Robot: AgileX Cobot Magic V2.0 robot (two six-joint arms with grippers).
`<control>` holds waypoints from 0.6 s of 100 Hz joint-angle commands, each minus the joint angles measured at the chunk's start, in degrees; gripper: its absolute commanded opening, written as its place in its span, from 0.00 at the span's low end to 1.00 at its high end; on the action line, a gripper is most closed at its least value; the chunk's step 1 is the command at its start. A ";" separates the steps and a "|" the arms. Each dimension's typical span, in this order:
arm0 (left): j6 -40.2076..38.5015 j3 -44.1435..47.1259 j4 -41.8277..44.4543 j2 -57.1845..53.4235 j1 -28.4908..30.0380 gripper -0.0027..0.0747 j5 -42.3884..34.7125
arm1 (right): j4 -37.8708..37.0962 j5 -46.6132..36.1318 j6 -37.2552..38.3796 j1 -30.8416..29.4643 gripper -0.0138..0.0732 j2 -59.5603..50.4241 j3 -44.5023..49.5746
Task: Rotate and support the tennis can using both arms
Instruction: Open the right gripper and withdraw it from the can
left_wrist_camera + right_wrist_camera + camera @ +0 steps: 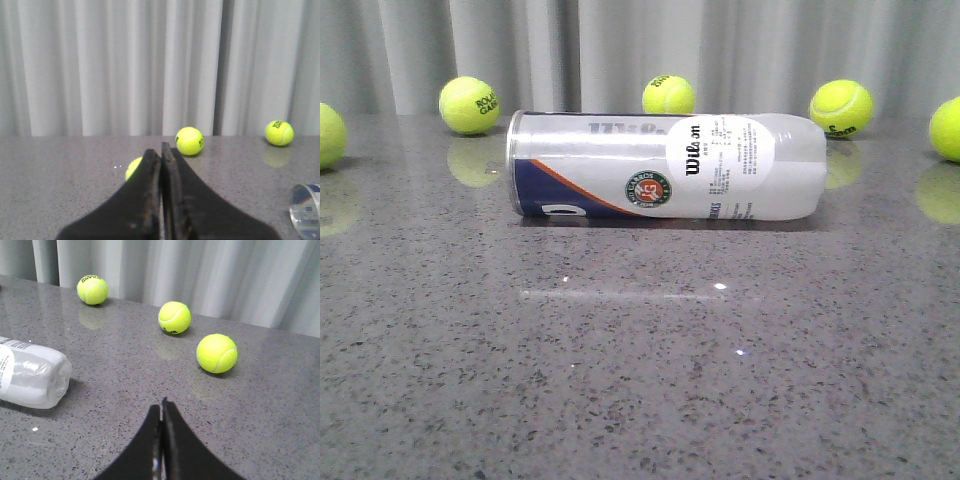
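Tennis can (665, 167) lies sideways across the tabletop (640, 370), silver rim toward the left pincer (161, 150), clear end toward the right pincer (161, 407), both pressed together.

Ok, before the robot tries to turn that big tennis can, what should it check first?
1. Tennis can lying on its side on the table: ok.
2. Silver rim on the robot's left, rounded clear end on its right: ok.
3. Left end effector open for a grasp: not ok, shut.
4. Right end effector open: not ok, shut.
5. Either end effector touching the can: not ok, both apart from it.
6. Tennis balls away from the can: ok, near the curtain.
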 commanded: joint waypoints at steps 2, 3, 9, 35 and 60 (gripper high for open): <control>-0.60 -10.05 -1.23 7.47 -0.56 0.01 6.57 | 0.08 -4.79 -0.07 -0.42 0.08 0.25 -1.33; -0.60 -11.29 -1.23 8.51 -0.56 0.01 7.30 | 0.08 -4.79 -0.07 -0.42 0.08 0.25 -1.33; -0.60 -16.01 -1.23 12.67 -0.56 0.01 13.30 | 0.08 -4.79 -0.07 -0.42 0.08 0.25 -1.33; -0.60 -27.94 -2.41 27.96 -0.56 0.01 23.49 | 0.08 -4.79 -0.07 -0.42 0.08 0.25 -1.33; -0.60 -28.05 -3.78 34.09 -0.56 0.08 23.49 | 0.08 -4.79 -0.07 -0.42 0.08 0.25 -1.33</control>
